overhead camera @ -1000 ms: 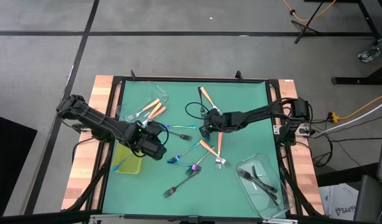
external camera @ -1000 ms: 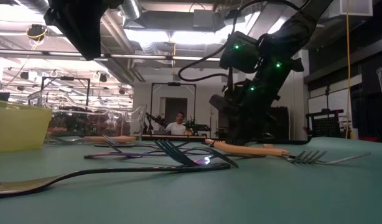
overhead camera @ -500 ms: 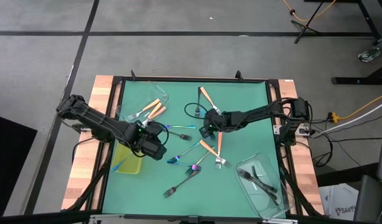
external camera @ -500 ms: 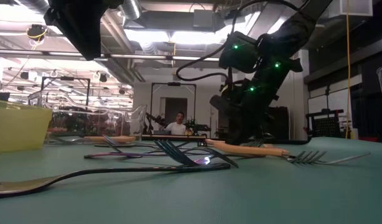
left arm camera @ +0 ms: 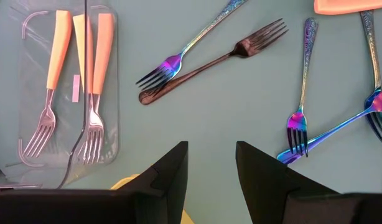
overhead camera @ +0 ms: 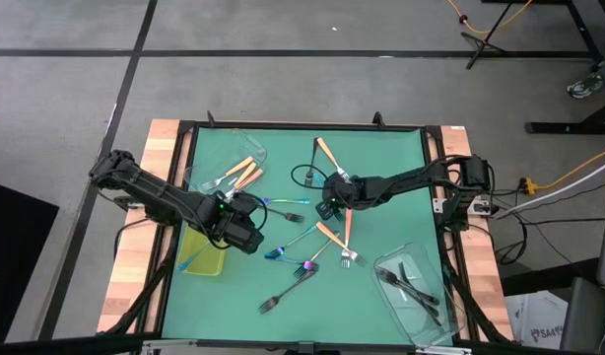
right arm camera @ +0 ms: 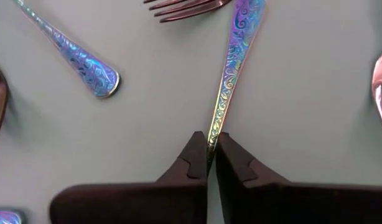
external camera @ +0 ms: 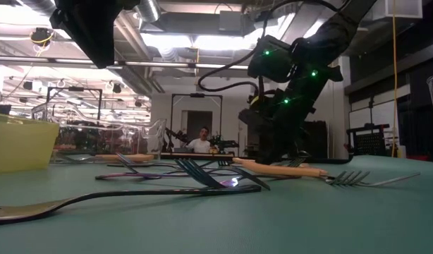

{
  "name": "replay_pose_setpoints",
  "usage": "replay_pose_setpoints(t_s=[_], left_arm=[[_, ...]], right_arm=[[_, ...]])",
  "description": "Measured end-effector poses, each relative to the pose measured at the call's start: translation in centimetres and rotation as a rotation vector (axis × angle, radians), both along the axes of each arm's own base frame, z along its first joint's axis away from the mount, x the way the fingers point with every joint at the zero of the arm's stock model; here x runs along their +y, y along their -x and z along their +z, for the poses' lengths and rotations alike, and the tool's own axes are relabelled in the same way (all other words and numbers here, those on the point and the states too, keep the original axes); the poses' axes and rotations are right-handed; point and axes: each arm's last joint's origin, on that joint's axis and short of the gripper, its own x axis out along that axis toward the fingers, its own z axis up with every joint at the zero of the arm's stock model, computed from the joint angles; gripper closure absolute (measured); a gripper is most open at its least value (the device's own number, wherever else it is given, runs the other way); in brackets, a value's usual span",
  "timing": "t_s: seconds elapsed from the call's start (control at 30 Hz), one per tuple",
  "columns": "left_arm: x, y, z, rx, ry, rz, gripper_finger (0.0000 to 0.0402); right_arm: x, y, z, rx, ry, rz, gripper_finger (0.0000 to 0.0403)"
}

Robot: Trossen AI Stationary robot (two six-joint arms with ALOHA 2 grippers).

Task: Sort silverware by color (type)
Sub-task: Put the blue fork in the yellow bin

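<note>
My right end effector [right arm camera: 208, 163] is clamped on the handle of an iridescent fork [right arm camera: 231, 78] lying mid-worktop [overhead camera: 381, 158] — the pick is made. Next I judge a clean lift is needed, then carrying it to its kind; my left end effector [left arm camera: 211, 168] waits, fingers apart.

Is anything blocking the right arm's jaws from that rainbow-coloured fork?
No. The right gripper has its jaws already shut on the rainbow fork, pinching its handle. Nothing visible lies between them.
</note>
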Motion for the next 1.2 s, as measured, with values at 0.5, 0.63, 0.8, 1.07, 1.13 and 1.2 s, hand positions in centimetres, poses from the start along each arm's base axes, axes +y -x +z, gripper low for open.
replay_pose_setpoints(t_s=[0.5, 0.63, 0.8, 1.07, 1.13, 1.2], left_arm=[[0.0, 0.0, 0.0, 0.0, 0.0, 0.0, 0.0273], [0.0, 0.0, 0.0, 0.0, 0.0, 0.0, 0.0273], [0.0, 0.0, 0.0, 0.0, 0.0, 0.0, 0.0273], [0.0, 0.0, 0.0, -0.001, 0.0, 0.0, 0.0273], [0.0, 0.0, 0.0, -0.001, 0.0, 0.0, 0.0273], [0.0, 0.0, 0.0, -0.001, 0.0, 0.0, 0.0273]], right_arm=[[0.0, -1.3, 1.3, 0.013, 0.063, 0.157, 0.0402], [0.0, -1.4, 1.3, 0.016, 0.069, 0.187, 0.0402], [0.0, -1.4, 1.4, 0.023, 0.089, 0.236, 0.0402], [0.0, -1.5, 1.5, 0.042, 0.126, 0.323, 0.0402], [0.0, -1.5, 1.5, 0.045, 0.137, 0.343, 0.0403], [0.0, -1.6, 1.6, 0.045, 0.149, 0.361, 0.0403]])
